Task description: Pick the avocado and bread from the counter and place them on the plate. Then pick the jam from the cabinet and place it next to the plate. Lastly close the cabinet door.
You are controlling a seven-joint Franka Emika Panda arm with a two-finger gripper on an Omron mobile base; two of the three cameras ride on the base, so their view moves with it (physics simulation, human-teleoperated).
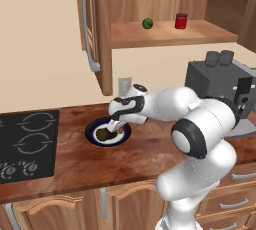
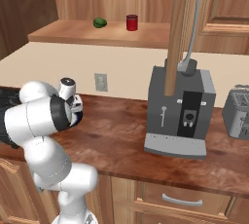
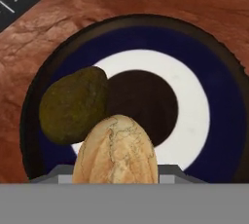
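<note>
My gripper (image 1: 119,126) hangs low over the plate (image 1: 92,135), shut on the bread (image 3: 116,152), a tan crusty piece with fine cracks. In the hand view the bread hovers just above the plate, which has a round dark centre inside a white ring. The dark olive avocado (image 3: 73,103) lies on the plate's (image 3: 219,106) left side, across the blue rim and the white ring, and close beside the bread. The red jam (image 1: 181,21) stands on the shelf of the cabinet (image 1: 165,34), whose cabinet door (image 1: 95,24) is swung open. The counter (image 1: 145,149) carries the plate.
A green ball (image 1: 147,23) sits left of the jam on the shelf. The black stovetop (image 1: 27,144) lies left of the plate. A grey coffee machine (image 2: 180,116) and a toaster (image 2: 238,111) stand to the right. The open door's (image 2: 177,33) edge hangs above the coffee machine.
</note>
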